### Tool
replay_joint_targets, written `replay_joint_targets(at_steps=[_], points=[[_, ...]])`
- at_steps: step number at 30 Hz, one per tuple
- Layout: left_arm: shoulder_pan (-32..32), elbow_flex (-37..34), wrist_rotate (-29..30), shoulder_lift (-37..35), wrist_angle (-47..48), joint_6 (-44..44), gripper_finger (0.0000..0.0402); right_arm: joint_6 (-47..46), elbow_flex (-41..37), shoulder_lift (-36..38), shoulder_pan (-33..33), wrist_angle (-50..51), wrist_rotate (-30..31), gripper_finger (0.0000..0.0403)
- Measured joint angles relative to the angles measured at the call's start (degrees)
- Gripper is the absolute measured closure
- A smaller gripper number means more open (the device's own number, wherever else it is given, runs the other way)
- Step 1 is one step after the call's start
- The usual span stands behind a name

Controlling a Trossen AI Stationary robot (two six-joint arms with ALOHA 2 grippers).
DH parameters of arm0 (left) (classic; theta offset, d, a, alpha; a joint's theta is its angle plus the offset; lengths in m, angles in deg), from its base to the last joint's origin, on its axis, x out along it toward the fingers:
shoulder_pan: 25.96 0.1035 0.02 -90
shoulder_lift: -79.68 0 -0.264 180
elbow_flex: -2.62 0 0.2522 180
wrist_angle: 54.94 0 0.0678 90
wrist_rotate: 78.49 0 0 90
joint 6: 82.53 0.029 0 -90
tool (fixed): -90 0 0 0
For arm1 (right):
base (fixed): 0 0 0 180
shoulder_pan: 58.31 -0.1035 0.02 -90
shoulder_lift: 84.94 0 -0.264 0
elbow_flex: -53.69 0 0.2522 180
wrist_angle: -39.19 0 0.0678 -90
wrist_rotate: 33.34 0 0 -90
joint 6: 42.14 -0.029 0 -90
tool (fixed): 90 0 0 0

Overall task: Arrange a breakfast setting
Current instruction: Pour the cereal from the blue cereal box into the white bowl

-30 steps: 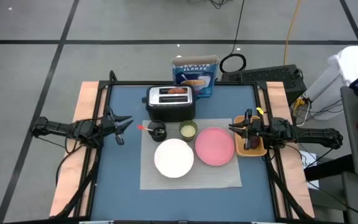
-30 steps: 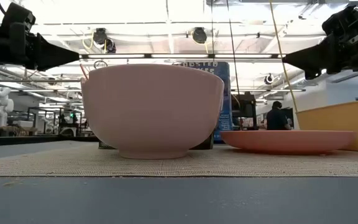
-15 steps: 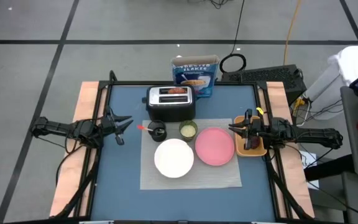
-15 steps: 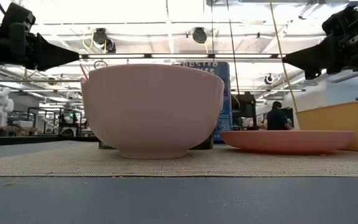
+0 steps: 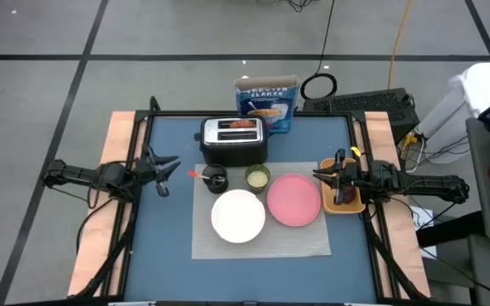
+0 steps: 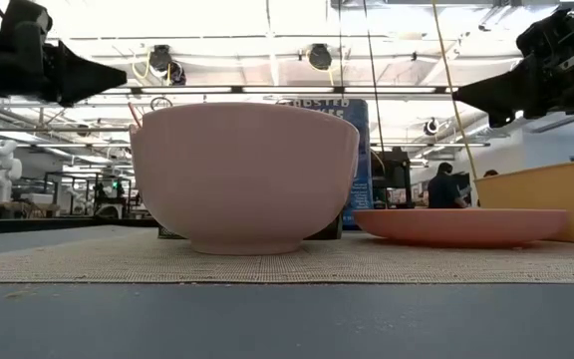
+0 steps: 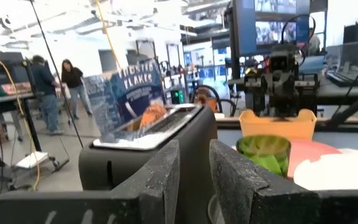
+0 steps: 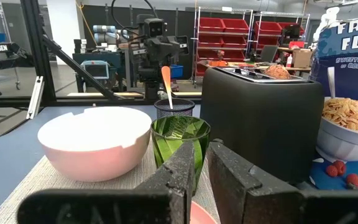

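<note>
**Setting partly laid out, both arms held back**

A dark blue table (image 5: 173, 255) in an open workshop carries the grey mat (image 5: 262, 242), my landmark. On the mat's middle sits the white bowl (image 5: 238, 215), with the pink plate (image 5: 293, 200) just beside it toward my right arm. At the mat's far edge stand the green cup (image 5: 258, 177) and the black cup (image 5: 216, 180), which holds the red-handled spoon (image 5: 196, 175), all within a diner's reach. Beyond the mat are the toaster (image 5: 233, 140) and the cereal box (image 5: 267, 102). My left gripper (image 5: 167, 166) hovers off the mat's left side, fingers slightly apart and empty. My right gripper (image 5: 322, 177) hovers at the mat's right edge, above the orange tray (image 5: 344, 202), its fingers also narrowly parted and holding nothing. I judge the setting far from complete.
</note>
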Motion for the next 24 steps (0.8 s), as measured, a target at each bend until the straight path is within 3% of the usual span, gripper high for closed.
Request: replay_joint_targets(at_steps=[12,24], points=[[-0.01,0.0,-3.04,-0.02,-13.64,-1.57,0.0304,0.0,0.0,0.0,0.0,0.0,0.0,0.0362],[-0.01,0.0,-2.56,0.0,-14.12,0.75,0.0304,1.29,0.0,0.0,-0.01,0.0,0.0,0.0362]])
